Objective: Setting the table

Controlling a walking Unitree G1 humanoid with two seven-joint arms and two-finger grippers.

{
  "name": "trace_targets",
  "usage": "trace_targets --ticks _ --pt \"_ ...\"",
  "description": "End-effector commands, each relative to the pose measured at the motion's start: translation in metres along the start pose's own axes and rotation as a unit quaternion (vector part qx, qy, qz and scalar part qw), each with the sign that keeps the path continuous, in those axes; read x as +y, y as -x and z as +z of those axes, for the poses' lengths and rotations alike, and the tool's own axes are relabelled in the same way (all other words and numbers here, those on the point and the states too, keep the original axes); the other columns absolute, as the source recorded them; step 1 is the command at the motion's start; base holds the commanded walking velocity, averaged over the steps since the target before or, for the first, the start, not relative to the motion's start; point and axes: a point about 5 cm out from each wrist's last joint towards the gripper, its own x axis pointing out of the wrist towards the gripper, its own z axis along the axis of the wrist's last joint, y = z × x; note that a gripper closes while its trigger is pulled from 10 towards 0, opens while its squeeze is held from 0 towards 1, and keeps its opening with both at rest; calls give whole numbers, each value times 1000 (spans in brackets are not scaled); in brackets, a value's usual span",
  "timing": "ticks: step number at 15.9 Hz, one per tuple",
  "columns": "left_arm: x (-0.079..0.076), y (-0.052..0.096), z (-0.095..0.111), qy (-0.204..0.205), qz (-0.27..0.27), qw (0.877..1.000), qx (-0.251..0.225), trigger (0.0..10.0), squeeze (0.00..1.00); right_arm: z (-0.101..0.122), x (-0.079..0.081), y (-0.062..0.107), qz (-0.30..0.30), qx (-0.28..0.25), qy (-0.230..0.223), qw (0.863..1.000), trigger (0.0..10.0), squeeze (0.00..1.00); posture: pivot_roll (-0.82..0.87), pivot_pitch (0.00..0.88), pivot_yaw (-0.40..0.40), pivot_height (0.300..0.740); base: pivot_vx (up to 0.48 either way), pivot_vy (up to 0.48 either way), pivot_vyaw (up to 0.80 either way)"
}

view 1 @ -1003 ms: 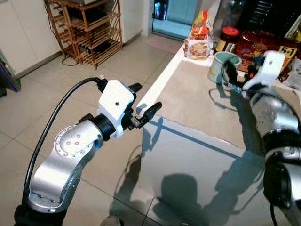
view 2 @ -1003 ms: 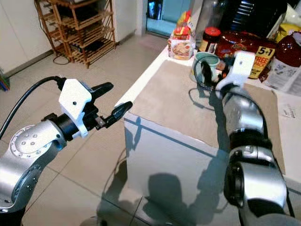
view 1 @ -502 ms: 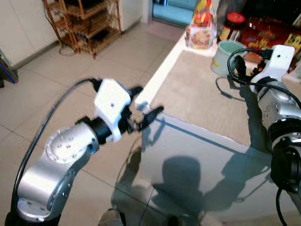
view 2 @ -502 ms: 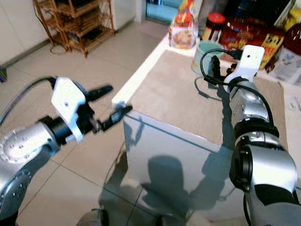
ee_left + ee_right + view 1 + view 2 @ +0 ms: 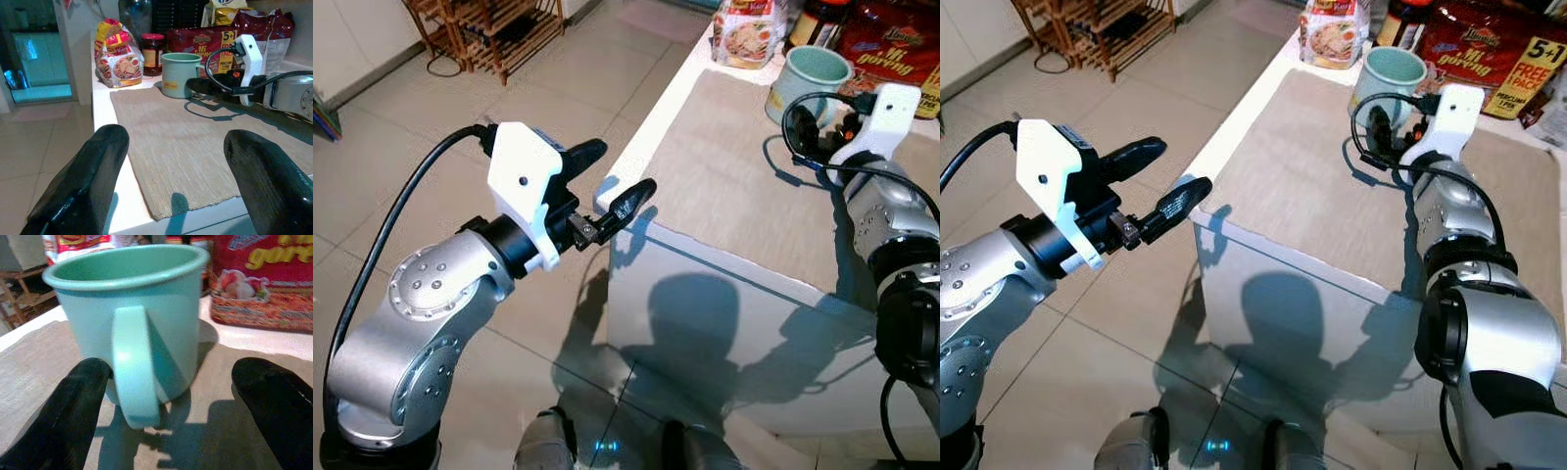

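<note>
So the right tool (image 5: 166,396) is parked right up against the mug (image 5: 132,318), fingers spread wide with the handle sitting in the gap between them. Nothing is gripped yet, no finger looks like it's touching the mug, it's just lined up. The mug itself is a pale green one standing upright at the far edge of the placemat (image 5: 744,186), close to where the mat meets the bare white counter (image 5: 651,137).

The left tool (image 5: 607,186) is also open and holding nothing, hanging out over the floor just off the near corner of the counter, pointing along the mat.

Further out, behind the mug there's a bag of noodles (image 5: 117,54), a jar (image 5: 152,51) with a red lid and a big red snack pack (image 5: 1479,49), all crowded along the back of the counter. A wooden rack (image 5: 499,29) sits off across the tiled floor.

Progress-wise I'd say it's early: the mat is down flat, but the mug hasn't been picked up or placed, and I don't see plates or cutlery on the mat. Grabbing the mug looks like the step in hand.
</note>
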Motion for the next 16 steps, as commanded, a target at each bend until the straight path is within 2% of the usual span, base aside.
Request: trace_targets --ticks 1,6,7,8,16 --pt "-2 2 5 -4 -6 1000 -7 10000 0 3 1 -1 3 -6 0 1000 10000 0 163 264 -45 740 0 0 0" --pt "-2 3 7 -3 -6 1000 -2 10000 0 10 8 -6 13 -11 -1 1000 10000 0 170 258 -55 740 0 0 0" --pt "-2 3 8 -4 -6 1000 -2 10000 0 10 11 -6 25 -14 -4 1000 1412 0 170 256 -56 740 0 0 0" --pt "-2 2 8 -5 -7 1000 -3 10000 0 11 12 -6 34 -17 -5 999 0 0 169 254 -58 740 0 0 0" --pt "-3 2 9 -7 -13 1000 -2 10000 0 10 11 -5 43 -16 1 999 0 0 170 247 -57 740 0 0 0"
